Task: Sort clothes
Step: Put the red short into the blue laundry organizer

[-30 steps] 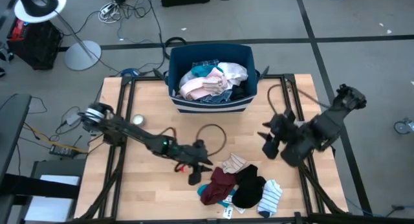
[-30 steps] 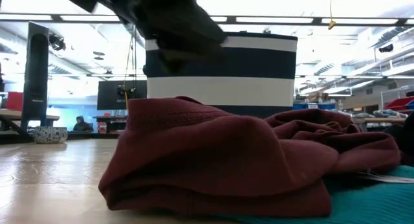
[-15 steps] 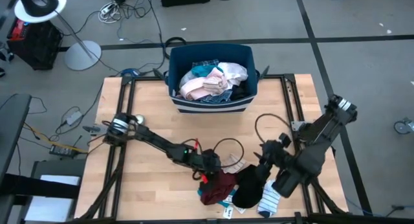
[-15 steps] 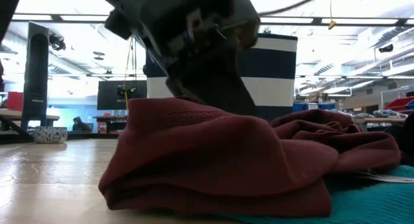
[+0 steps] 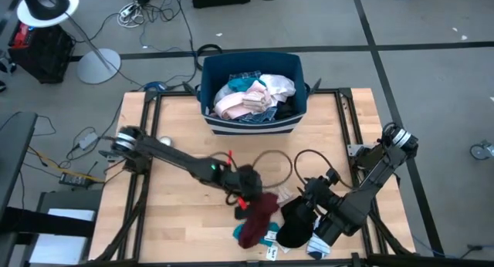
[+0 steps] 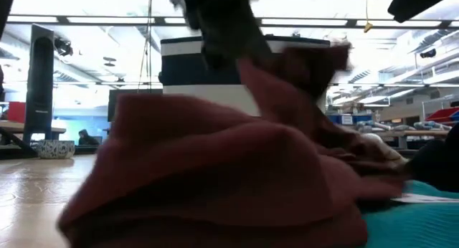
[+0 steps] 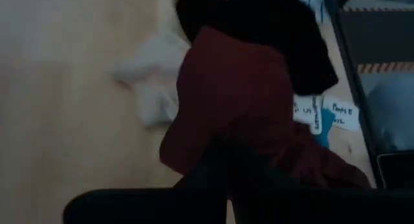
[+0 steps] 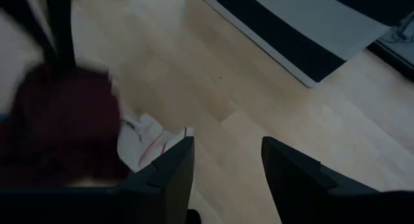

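Left gripper [image 5: 248, 196] clenched on the maroon garment [image 5: 256, 217].
Garment sits in the clothes pile at the table's [image 5: 177, 213] front edge, beside a black piece [image 5: 295, 221]. Right gripper [image 8: 223, 169] hangs over the pile, fingers spread, holding nothing. Bin [image 5: 251, 124] at the far side holds more clothes.

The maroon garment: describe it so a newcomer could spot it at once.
On the wooden table, go to its near edge, opposite the blue bin. The maroon garment lies there, pinched by the left gripper. It alone is dark red, beside a black garment.
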You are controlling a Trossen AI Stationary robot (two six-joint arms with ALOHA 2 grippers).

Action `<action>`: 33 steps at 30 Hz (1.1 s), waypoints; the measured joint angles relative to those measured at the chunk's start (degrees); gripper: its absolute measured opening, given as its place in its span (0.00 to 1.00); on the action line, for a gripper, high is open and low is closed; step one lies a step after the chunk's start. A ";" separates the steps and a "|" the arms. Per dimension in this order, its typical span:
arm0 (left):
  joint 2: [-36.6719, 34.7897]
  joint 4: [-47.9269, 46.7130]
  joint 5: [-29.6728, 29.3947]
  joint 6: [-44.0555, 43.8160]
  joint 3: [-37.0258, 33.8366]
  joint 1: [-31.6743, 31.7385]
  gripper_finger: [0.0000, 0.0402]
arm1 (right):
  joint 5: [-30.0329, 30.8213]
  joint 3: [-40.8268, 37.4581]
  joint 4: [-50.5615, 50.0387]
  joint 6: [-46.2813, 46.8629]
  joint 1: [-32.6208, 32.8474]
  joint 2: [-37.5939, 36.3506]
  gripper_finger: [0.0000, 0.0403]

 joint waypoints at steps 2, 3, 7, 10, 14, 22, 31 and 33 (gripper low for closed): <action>-3.46 -3.49 -1.38 1.58 1.68 1.05 0.01 | 0.60 -0.04 0.18 -0.06 -0.08 0.21 0.45; -5.29 -4.77 -2.07 2.55 2.42 1.58 0.00 | 0.90 -0.07 0.50 -0.06 -0.28 0.17 0.45; -11.11 -9.61 -4.69 4.89 6.02 4.53 0.00 | 1.62 -1.60 2.05 -0.07 -0.75 0.12 0.45; -13.74 -12.73 -5.54 6.95 8.80 6.88 0.00 | 1.80 -5.23 5.81 -0.28 -1.27 0.06 0.44; -15.24 -17.16 -5.53 8.81 14.99 10.19 0.00 | 1.72 -12.21 13.68 -0.37 -2.23 -0.96 0.40; -15.26 -20.84 -4.34 14.36 29.19 17.16 0.00 | 1.18 -28.49 38.76 -7.54 -4.52 -8.61 0.30; -14.86 -12.96 -1.20 16.20 39.96 30.55 0.00 | -2.92 -46.66 82.84 -29.74 -11.61 -11.88 0.24; -14.67 -9.38 -0.15 16.20 40.73 33.50 0.00 | -4.90 -48.75 89.39 -33.27 -13.48 -10.86 0.23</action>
